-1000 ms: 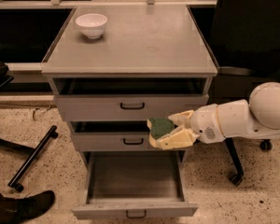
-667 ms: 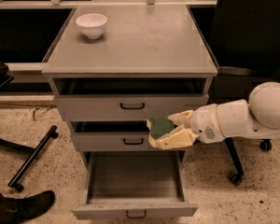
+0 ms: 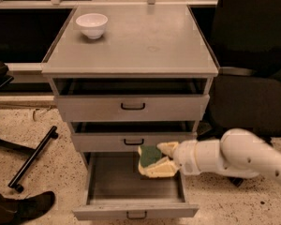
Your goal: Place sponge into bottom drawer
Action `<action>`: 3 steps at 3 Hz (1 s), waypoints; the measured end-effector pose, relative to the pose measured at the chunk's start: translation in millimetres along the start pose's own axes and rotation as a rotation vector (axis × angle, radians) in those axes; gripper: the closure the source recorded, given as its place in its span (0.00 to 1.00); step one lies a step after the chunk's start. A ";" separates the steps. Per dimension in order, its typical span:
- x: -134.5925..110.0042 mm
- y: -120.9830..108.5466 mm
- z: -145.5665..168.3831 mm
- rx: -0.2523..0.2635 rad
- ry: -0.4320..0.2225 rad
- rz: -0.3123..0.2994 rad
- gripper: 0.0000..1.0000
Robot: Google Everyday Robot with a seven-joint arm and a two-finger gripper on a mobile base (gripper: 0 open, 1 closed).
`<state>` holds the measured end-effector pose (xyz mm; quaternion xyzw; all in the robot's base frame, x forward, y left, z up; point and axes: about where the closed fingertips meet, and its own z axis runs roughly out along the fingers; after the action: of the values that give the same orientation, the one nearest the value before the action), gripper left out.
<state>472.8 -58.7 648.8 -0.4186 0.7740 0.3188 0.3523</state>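
Note:
The sponge [image 3: 151,155], dark green over pale yellow, is held in my gripper [image 3: 152,159], whose pale fingers [image 3: 158,170] are shut on it. The white arm reaches in from the right. The gripper holds the sponge above the back right part of the bottom drawer [image 3: 136,211], which is pulled out and open, its grey inside visible. The sponge is lower than the front of the middle drawer [image 3: 131,142] and has not touched the drawer floor.
A white bowl [image 3: 92,25] stands on the cabinet top [image 3: 145,41] at the back left. The top drawer [image 3: 132,107] is partly open. A black office chair [image 3: 253,93] stands to the right. A black chair leg [image 3: 33,157] lies on the speckled floor at left.
My gripper with the sponge has moved down and slightly left, from in front of the middle drawer toward the open bottom drawer.

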 end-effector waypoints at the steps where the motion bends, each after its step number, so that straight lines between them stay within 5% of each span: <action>1: 53.0 -17.9 53.3 0.024 -0.036 0.078 1.00; 3: 64.7 -25.6 65.4 0.038 -0.053 0.114 1.00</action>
<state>487.3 -46.0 555.3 -0.3582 0.7929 0.3346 0.3620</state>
